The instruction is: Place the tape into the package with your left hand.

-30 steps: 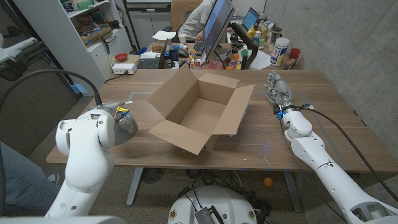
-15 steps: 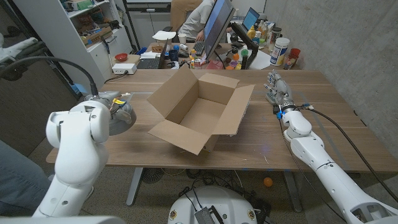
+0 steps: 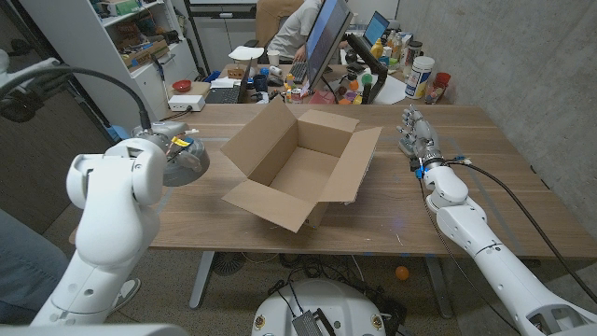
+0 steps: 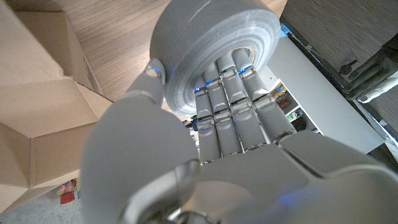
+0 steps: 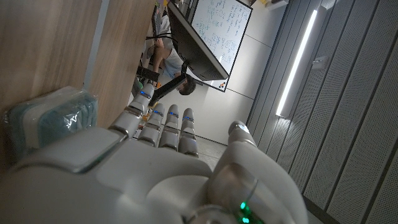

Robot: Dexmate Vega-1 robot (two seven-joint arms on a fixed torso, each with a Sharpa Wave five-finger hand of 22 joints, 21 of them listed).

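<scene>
My left hand grips a grey roll of tape and holds it above the table, to the left of the open cardboard box. In the left wrist view the fingers reach through the hole of the tape and the thumb presses its outer side, with a flap of the box nearby. The box stands in the middle of the table with its flaps spread and its inside bare. My right hand is held above the table at the far right, holding nothing, fingers straight and together in the right wrist view.
The wooden table has bare room on both sides of the box. Behind its far edge stand a monitor, bottles and jars, a person and white shelves. A bluish packet lies beside my right hand.
My left arm has lifted and carried the tape a little up and toward the box. The right hand and the box have not moved.
</scene>
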